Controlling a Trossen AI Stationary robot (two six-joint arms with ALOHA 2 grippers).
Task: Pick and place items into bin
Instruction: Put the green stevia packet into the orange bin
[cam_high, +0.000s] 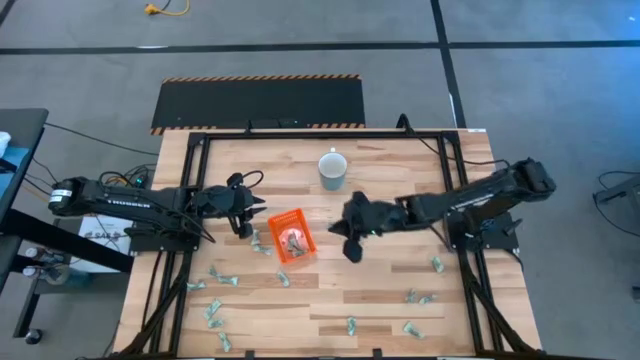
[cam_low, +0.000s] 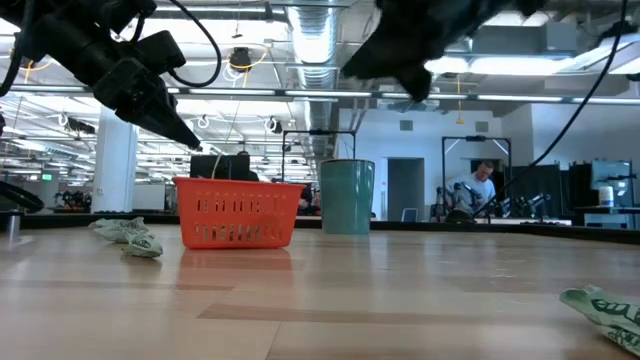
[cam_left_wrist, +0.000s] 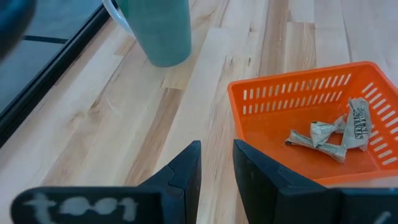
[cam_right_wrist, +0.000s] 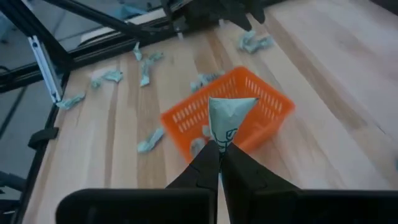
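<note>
A: What is pinched in the right gripper (cam_right_wrist: 219, 149)?
B: One small crinkled green-and-white wrapped piece (cam_right_wrist: 229, 118) is clamped between its two dark fingers, which are pressed together on the wrapper. It is held above the table, off to one side of the shallow rectangular orange plastic bin (cam_high: 291, 236), between that bin and the right arm's base.

A: And the left gripper (cam_left_wrist: 216, 171)?
B: It is held on the bin's other side, its fingers parted by a narrow gap with nothing seen between them.

A: What is seen in the bin?
B: A few wrapped pieces (cam_left_wrist: 329, 134) are lying on its floor. More loose pieces (cam_high: 216, 280) are scattered over the pale wooden table (cam_high: 380, 290). A pale blue-green mug (cam_high: 332, 168) is standing just beyond the bin.
</note>
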